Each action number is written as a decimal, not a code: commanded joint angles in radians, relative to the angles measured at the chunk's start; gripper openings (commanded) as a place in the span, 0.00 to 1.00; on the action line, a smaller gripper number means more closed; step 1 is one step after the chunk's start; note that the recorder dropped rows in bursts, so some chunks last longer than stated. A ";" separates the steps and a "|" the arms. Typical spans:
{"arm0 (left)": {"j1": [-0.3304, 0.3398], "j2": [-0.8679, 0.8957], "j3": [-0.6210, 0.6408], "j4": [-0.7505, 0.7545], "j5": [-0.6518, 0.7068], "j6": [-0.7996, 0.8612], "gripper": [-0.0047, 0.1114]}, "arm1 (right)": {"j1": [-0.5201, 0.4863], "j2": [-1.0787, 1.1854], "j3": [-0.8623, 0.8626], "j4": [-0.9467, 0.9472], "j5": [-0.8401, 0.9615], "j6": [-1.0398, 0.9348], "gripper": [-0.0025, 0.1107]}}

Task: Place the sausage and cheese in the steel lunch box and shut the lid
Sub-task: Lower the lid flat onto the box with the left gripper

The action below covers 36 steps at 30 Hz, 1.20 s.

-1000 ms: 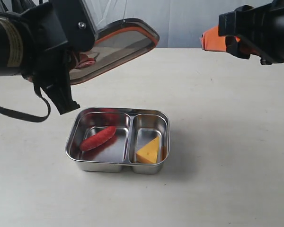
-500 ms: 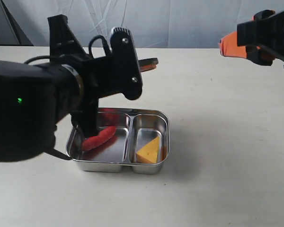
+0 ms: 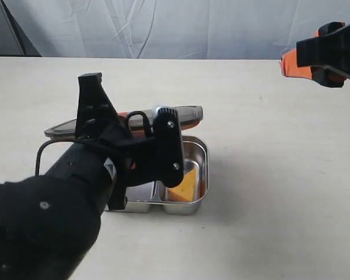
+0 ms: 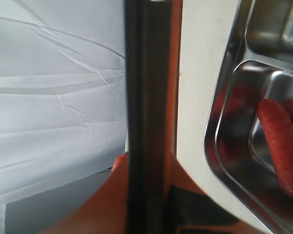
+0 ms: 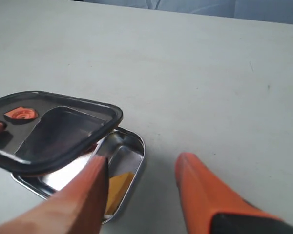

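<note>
The steel lunch box (image 3: 199, 175) (image 5: 136, 148) (image 4: 219, 141) sits on the table. The red sausage (image 4: 282, 146) lies in its larger compartment; the arm hides it in the exterior view. The yellow cheese (image 3: 185, 185) (image 5: 118, 186) rests in the smaller compartment. My left gripper (image 4: 149, 195) is shut on the dark lid (image 3: 181, 115) (image 5: 53, 129) (image 4: 146, 97), holding it roughly flat above the box, with the larger side still open. The lid's orange valve tab (image 5: 20, 114) faces up. My right gripper (image 3: 306, 63) (image 5: 141, 168) hangs open and empty, high at the right.
A pale table (image 3: 280, 175) spreads around the box, with a wrinkled white backdrop (image 3: 163, 29) behind it. My left arm's black body (image 3: 58, 216) fills the front left of the exterior view and hides the box's left half.
The left arm has swung down and forward, bringing the lid from a raised tilt at the back left to nearly flat over the box. The right gripper drifted further right.
</note>
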 commanded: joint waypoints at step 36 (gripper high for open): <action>-0.063 0.246 0.105 0.177 -0.001 -0.350 0.04 | 0.003 -0.007 0.000 -0.058 -0.060 0.008 0.42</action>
